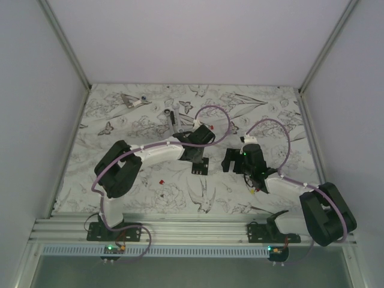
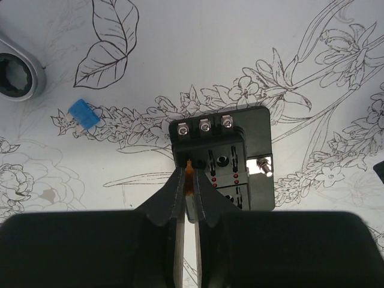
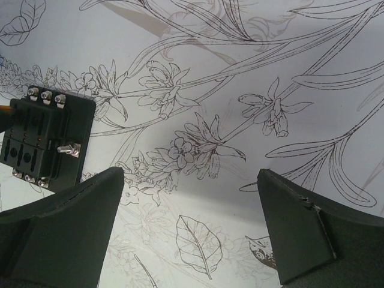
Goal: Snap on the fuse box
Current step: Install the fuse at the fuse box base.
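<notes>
Top view first: the fuse box (image 1: 200,166) lies flat near the middle of the counter (image 1: 276,114), on the flower-printed cloth, and the left arm reaches right over it. Down to the left wrist camera, and there they are: the left fingers (image 2: 171,201) are pressed nearly together, pinching a small orange fuse (image 2: 189,179) between their tips. That fuse is right at the far-left slot of the box, touching its top face. Whether it is seated in the slot, I cannot tell from here. The box shows three silver screws in a row along its far edge, a bright stud on its right side and a scatter of tiny red dots between the slots. Off to the left, well apart from the box, a blue fuse (image 2: 84,115) lies loose on the cloth. The round head of a metal wrench (image 2: 17,75) pokes in at the upper-left corner. Over to the right wrist camera: the right fingers (image 3: 72,222) are spread wide, hovering above printed flowers. The fuse box sits at the left edge of that view, just beyond the left-hand finger; from the top, a gap shows between them. On top again, a tiny red fuse (image 1: 161,179) rests on the cloth left of the box, nearer the arm bases.
</notes>
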Available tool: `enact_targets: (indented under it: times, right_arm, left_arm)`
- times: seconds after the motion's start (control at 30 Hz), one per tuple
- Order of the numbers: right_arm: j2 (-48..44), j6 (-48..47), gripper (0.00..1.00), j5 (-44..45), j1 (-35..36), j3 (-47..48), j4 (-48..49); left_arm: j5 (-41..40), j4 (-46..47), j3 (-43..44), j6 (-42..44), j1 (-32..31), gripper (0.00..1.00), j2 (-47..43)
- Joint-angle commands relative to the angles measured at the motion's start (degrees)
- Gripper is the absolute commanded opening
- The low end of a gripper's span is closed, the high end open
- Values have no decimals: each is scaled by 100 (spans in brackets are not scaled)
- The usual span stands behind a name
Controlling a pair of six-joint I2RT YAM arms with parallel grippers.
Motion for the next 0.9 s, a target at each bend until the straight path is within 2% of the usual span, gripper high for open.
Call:
enact_targets:
  times: [0.0, 0.67, 0.87]
  right_arm:
    - [55, 19, 100, -36, -46, 119, 192]
    - [40, 27, 100, -46, -46, 110, 198]
    - [54, 26, 100, -63, -46, 106, 216]
  left_arm:
    - [37, -96, -132, -156, 5, 0, 77]
    - [-226, -242, -119, -846, -4, 0, 321]
    - [-392, -355, -157, -836, -5, 13, 61]
